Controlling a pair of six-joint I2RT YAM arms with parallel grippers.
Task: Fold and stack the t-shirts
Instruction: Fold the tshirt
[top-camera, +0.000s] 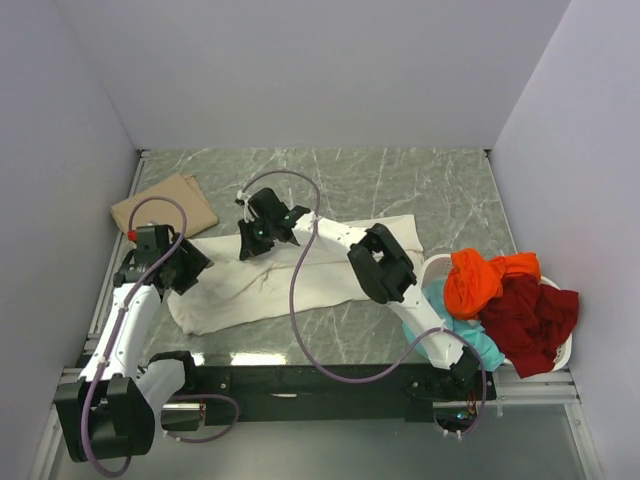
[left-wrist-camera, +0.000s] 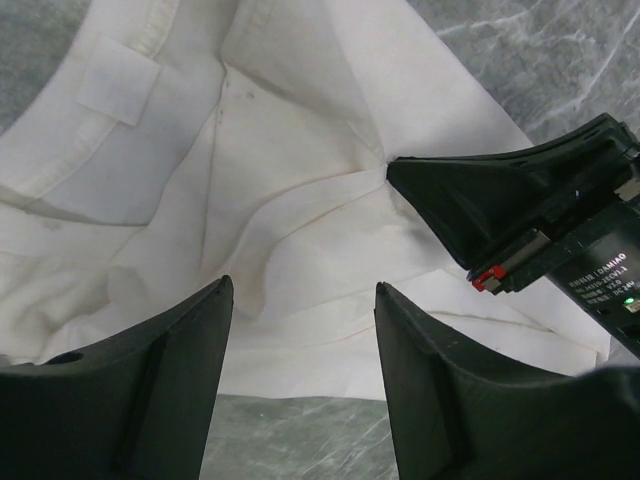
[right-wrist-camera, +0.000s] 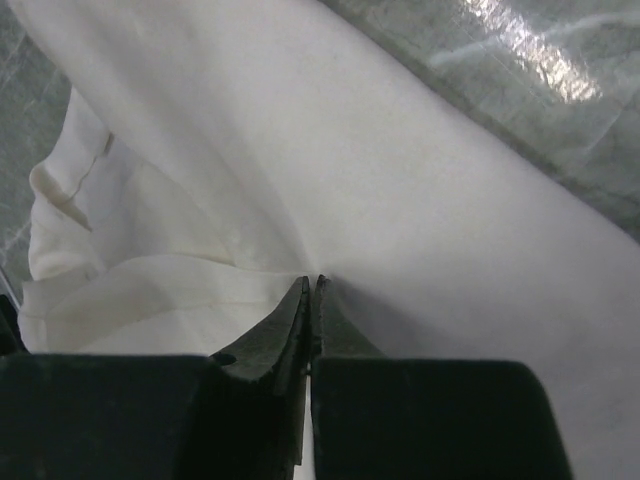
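While right pincer (right-wrist-camera: 311, 284) pinches one cream t-shirt (top-camera: 240, 290), one tan t-shirt (top-camera: 165, 205) apart.

On table (top-camera: 400, 190), centre frame: spread t-shirt (top-camera: 300, 285). Upper left, just beside its left end: folded t-shirt (top-camera: 163, 203). Right edge, just beside its right end: basket (top-camera: 436, 268), with bunched t-shirts (top-camera: 500, 295) heaped inside.
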